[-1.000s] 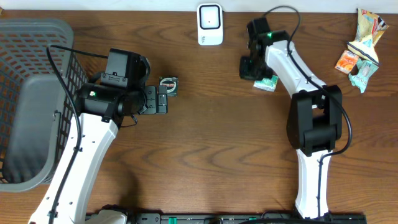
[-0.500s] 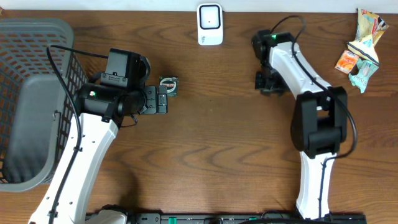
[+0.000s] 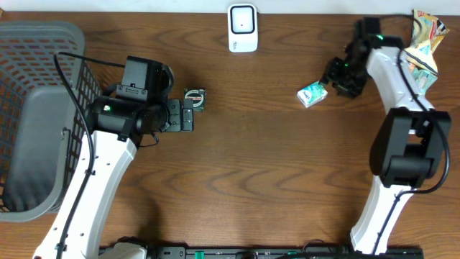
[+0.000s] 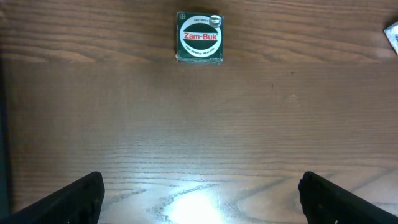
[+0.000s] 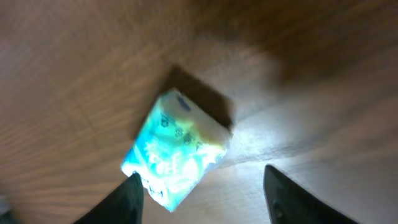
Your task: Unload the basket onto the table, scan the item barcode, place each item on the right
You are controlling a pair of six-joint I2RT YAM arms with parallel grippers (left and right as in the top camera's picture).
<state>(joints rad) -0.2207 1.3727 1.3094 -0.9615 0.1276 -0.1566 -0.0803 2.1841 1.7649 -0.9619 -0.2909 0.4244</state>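
Note:
A small teal packet (image 3: 312,94) lies flat on the wooden table, right of the white scanner (image 3: 243,27). My right gripper (image 3: 333,84) hovers just right of it, open. In the right wrist view the packet (image 5: 177,149) rests on the wood ahead of the left finger (image 5: 124,199), free of the right gripper (image 5: 202,199). A green Zam-Buk box (image 3: 195,98) sits just beyond my left gripper (image 3: 187,115). The left wrist view shows that box (image 4: 199,38) well ahead of the left gripper (image 4: 199,199), which is wide open over bare wood.
A grey mesh basket (image 3: 39,115) fills the left edge of the table. Several crumpled snack packets (image 3: 420,50) lie at the far right corner, close behind the right arm. The teal packet's corner (image 4: 393,34) shows at the left wrist view's right edge.
The right gripper opened, then swung right, away from the scanner. The packet lies about where it was. The left arm has not moved.

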